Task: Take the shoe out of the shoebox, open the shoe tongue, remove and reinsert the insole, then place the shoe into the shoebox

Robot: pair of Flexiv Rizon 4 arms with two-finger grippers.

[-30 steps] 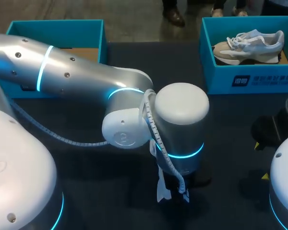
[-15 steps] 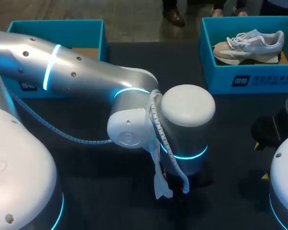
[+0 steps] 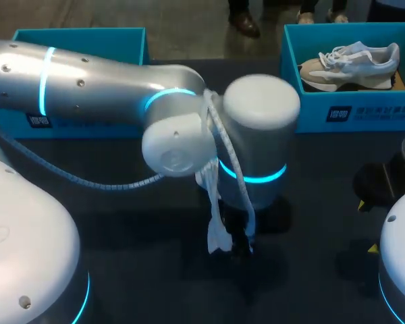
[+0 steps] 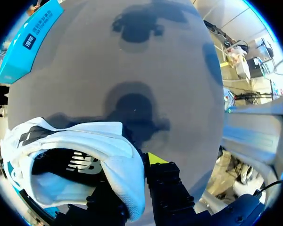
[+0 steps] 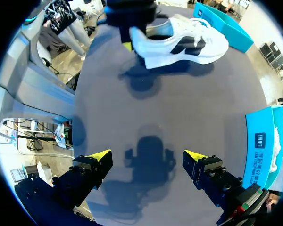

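Shoe (image 4: 85, 160): white with dark side marks, held by its heel rim in the left pincer, toe pointing away from the fingers, hanging clear of the table.
Left pincer (image 4: 132, 188): clamped on the heel wall. One finger is outside with its yellow tip showing; the other is hidden by the shoe and seems to be inside the opening.
Inside the shoe: a dark insole (image 4: 80, 165) appears to lie in place just ahead of the fingers.
Under the left pincer: bare dark table (image 4: 132, 61) with only a shadow on it.
Right pincer (image 5: 148, 157): fingers spread wide with nothing between them, hovering over the table. The shoe is ahead of it and well apart.
Left box (image 3: 81, 40): beyond the left pincer, and no shoe shows in it.
Right box (image 3: 351, 108): beside the right pincer, holding a second shoe (image 3: 351, 64), grey and beige.
Done: the white shoe is out of a box, judging by where it hangs.
Left to do: probably placing it in the left box. Whether the insole step is already done or still comes before that cannot be told.
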